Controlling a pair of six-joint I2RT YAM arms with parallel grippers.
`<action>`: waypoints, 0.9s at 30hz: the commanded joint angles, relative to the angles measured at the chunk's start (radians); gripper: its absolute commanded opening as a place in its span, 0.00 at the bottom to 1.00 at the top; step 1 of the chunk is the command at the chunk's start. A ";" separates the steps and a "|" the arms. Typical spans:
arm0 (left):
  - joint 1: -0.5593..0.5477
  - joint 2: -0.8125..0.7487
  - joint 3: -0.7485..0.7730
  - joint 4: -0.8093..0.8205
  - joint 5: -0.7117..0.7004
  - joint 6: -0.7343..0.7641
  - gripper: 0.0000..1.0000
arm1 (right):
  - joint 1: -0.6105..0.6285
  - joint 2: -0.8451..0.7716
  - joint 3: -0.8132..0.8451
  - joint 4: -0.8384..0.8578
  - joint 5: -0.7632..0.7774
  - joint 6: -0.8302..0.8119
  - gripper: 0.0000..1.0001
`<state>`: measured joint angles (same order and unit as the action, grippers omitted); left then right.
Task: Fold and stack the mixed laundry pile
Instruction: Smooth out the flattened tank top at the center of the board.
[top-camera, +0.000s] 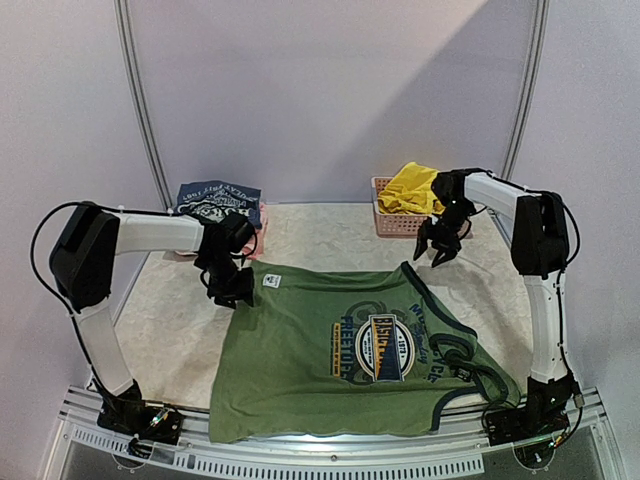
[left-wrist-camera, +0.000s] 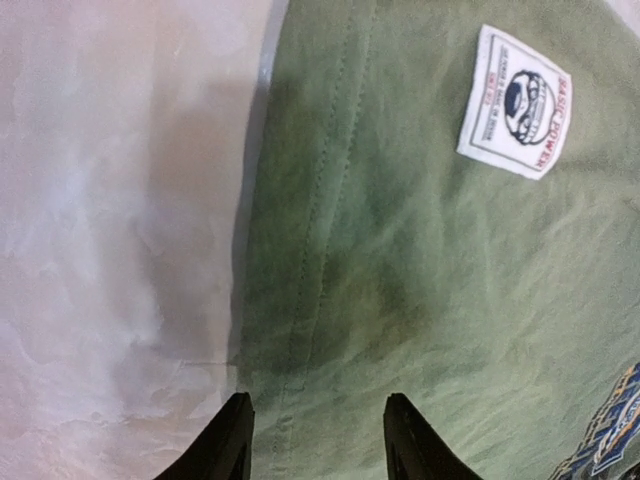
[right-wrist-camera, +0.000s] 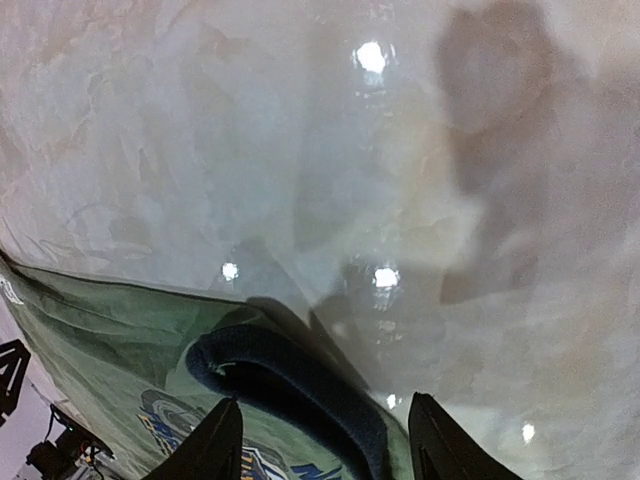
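An olive-green sleeveless shirt (top-camera: 300, 350) lies spread flat on the table, its blue-yellow round logo (top-camera: 385, 347) facing up. My left gripper (top-camera: 228, 290) hovers open over the shirt's far-left hem corner. In the left wrist view its gripper (left-wrist-camera: 315, 405) straddles the stitched hem, close to a white label (left-wrist-camera: 515, 100). My right gripper (top-camera: 440, 250) stands open just above the shirt's far-right shoulder. In the right wrist view the dark trim (right-wrist-camera: 290, 375) lies loose between and below the fingers of this gripper (right-wrist-camera: 324, 402). Bright yellow shorts (top-camera: 408, 188) sit in the basket.
A pink lattice basket (top-camera: 385, 222) stands at the back right, close behind the right gripper. A folded navy printed garment (top-camera: 218, 200) lies at the back left. Bare marbled tabletop (top-camera: 170, 320) shows left of the shirt. The shirt's near edge reaches the table's front rail (top-camera: 330, 450).
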<state>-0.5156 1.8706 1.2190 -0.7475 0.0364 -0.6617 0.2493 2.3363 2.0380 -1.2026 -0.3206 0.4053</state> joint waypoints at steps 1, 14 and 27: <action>-0.012 -0.048 0.017 -0.030 -0.009 0.021 0.45 | 0.062 -0.058 0.012 -0.035 0.097 0.013 0.60; -0.012 -0.146 -0.061 -0.035 -0.001 0.056 0.45 | 0.138 0.057 0.185 -0.108 0.208 0.066 0.61; -0.012 -0.212 -0.115 -0.049 -0.018 0.081 0.45 | 0.175 0.142 0.250 -0.099 0.214 0.087 0.54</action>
<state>-0.5167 1.6901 1.1217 -0.7818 0.0334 -0.5983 0.4088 2.4397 2.2364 -1.2995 -0.1173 0.4747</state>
